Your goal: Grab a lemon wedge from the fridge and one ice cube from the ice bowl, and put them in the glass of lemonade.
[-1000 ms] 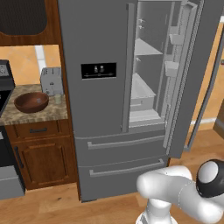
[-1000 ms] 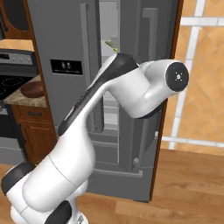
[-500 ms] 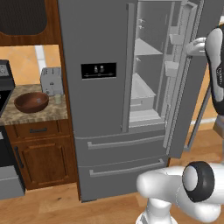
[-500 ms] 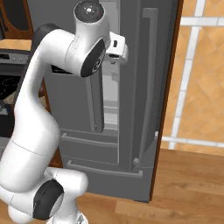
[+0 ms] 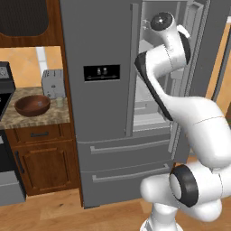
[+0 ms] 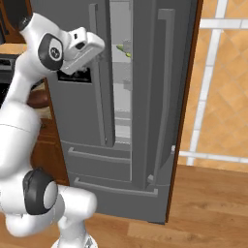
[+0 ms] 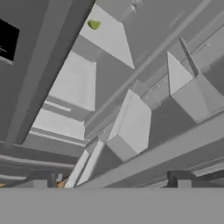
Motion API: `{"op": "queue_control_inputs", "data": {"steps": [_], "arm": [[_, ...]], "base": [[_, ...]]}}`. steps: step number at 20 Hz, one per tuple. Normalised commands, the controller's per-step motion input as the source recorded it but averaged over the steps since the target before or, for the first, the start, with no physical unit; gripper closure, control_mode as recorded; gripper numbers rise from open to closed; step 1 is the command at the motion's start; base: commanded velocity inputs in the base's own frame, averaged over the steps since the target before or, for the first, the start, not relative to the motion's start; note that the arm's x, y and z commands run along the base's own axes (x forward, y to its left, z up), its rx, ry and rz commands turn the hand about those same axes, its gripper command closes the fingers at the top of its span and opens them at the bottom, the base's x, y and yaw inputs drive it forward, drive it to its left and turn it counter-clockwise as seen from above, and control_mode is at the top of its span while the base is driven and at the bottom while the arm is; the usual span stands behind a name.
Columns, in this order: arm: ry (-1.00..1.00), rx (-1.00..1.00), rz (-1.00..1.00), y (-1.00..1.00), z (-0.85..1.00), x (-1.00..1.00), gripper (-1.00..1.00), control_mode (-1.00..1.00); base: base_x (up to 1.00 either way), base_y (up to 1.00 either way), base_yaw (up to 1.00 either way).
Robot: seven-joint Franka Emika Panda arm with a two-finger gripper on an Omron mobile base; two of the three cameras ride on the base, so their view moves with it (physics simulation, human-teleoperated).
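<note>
The fridge [image 5: 99, 113] stands with its right door swung open, white shelves and door bins showing inside. A small yellow-green lemon wedge [image 7: 94, 25] lies on an upper shelf; in the right base view the lemon wedge [image 6: 120, 47] sits just right of my hand [image 6: 85, 44]. My gripper [image 7: 113, 181] is open with nothing between its fingertips, still short of the wedge. The arm reaches high up to the open fridge compartment [image 5: 153, 90]. On the counter to the left sit the ice bowl [image 5: 32, 104] and the small glass of lemonade [image 5: 59, 102].
A silver toaster [image 5: 53, 83] stands behind the bowl on the granite counter [image 5: 40, 118], over a wooden cabinet [image 5: 43, 158]. A stove edge [image 5: 4, 103] is at far left. The open fridge door [image 6: 167, 106] stands to the right, with wooden floor beyond.
The arm has swung from the right side across to the top of the open fridge compartment, its hand now pointing into the shelves. The gripper has stayed open.
</note>
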Motion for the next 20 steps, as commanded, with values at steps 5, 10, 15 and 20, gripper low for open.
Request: {"op": "queue_control_inputs", "data": {"steps": [5,10,15,20], "arm": [[0.13,-0.52,-0.17,0.10,-0.34,0.78,-1.00,-1.00],[0.16,-0.30,-0.19,0.00,0.00,0.20,-1.00,-1.00],[-0.01,-0.08,-0.14,-0.24,-0.25,0.08,-1.00,-1.00],[0.00,-0.07,-0.10,-0.25,-0.37,0.43,-1.00,-1.00]], "base": [[0.00,0.00,0.00],[0.00,0.00,0.00],[0.00,0.00,0.00],[0.00,0.00,0.00]]}}
